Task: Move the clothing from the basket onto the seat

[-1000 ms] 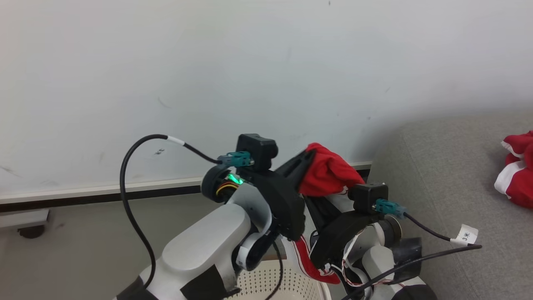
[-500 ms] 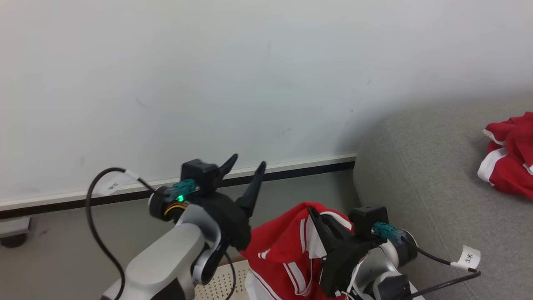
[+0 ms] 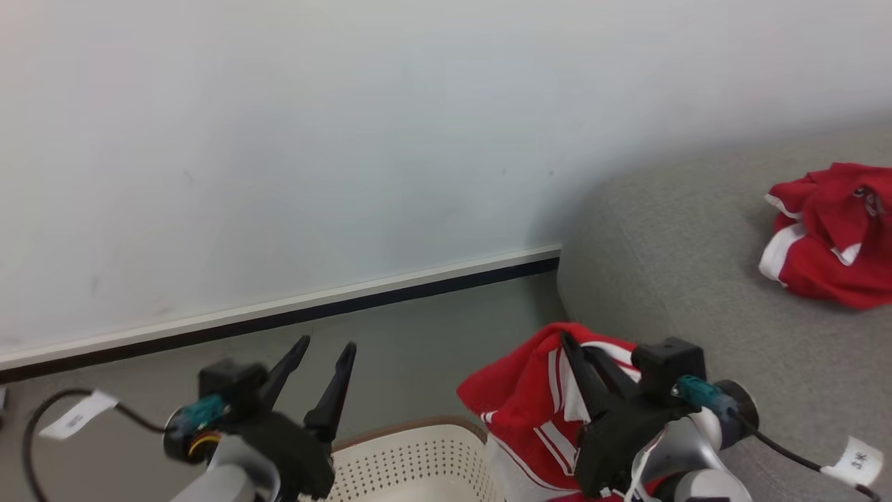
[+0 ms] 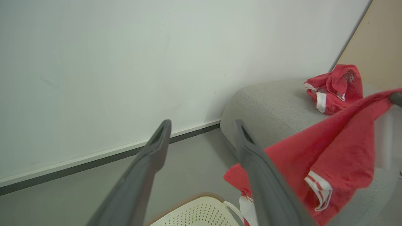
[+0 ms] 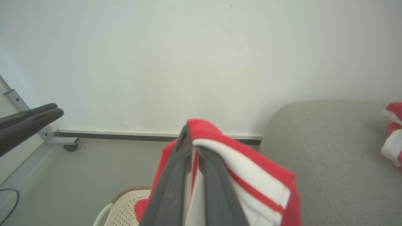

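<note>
My right gripper (image 3: 568,343) is shut on a red garment with white stripes (image 3: 524,404), which hangs from its fingers above the basket (image 3: 411,460) and beside the grey seat (image 3: 669,279). The right wrist view shows the red and white fabric (image 5: 248,185) draped over the closed fingers (image 5: 188,163). My left gripper (image 3: 326,346) stands open and empty, to the left of the hanging garment, over the basket's left side. Another red and white garment (image 3: 829,237) lies on the seat at the right; it also appears as a red heap (image 4: 334,89) in the left wrist view.
A pale wall with a white and dark baseboard (image 3: 313,310) runs behind. Grey floor (image 3: 418,335) lies between wall, basket and seat. A small caster (image 5: 69,147) sits at the wall's left end. Cables with white tags (image 3: 856,461) trail from both wrists.
My left gripper has let go of the red garment, opened and drawn away down and left. The garment now hangs from the right gripper alone. The head camera has turned, shifting the scene leftward.
</note>
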You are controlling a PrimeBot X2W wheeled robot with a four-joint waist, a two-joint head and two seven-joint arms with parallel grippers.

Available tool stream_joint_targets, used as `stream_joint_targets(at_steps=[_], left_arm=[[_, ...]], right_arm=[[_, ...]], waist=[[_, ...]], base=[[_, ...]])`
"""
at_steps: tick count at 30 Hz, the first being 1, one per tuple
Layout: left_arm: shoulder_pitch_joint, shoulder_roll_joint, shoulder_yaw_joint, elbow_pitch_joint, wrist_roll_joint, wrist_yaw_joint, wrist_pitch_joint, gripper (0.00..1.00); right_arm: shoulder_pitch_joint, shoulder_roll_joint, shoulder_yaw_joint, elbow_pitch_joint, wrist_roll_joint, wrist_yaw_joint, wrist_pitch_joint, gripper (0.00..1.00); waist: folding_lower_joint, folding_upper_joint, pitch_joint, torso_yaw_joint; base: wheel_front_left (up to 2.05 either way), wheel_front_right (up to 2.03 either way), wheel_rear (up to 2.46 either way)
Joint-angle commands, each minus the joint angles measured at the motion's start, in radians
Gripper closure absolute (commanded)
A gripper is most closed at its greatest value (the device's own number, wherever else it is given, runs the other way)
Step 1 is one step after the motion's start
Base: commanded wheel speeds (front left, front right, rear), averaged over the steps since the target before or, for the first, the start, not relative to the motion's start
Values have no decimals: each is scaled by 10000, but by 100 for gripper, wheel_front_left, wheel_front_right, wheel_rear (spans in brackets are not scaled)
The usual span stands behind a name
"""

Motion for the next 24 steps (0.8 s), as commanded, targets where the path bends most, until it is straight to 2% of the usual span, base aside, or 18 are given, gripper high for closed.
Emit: stream_joint_targets(at_steps=[1, 8, 13, 18, 24], left_arm=[[455, 233, 210, -281, -38, 35, -52, 0], [1811, 738, 1120, -1739, 427, 370, -53, 0], [2634, 592, 1726, -2659, 954, 593, -54, 0], [2997, 565, 1856, -2997, 1391, 527, -55, 0], [3021, 604, 1971, -3137, 1465, 474, -55, 0]], right_arm=[[174, -32, -88, -365, -154, 1, 113, 100], [401, -190, -324, -1601, -236, 1, 603, 100], [602, -234, -452, -2215, -190, 1, 835, 100], [694, -225, -456, -2469, -152, 1, 932, 100], [736, -203, -486, -2506, -47, 1, 867, 100]], waist=[[0, 0, 85, -373], [0, 0, 261, -1224], [0, 0, 408, -2027], [0, 0, 510, -2996], [0, 0, 608, -3725]], base=[[0, 0, 0], [0, 0, 0], [0, 0, 0], [0, 0, 0], [0, 0, 0]])
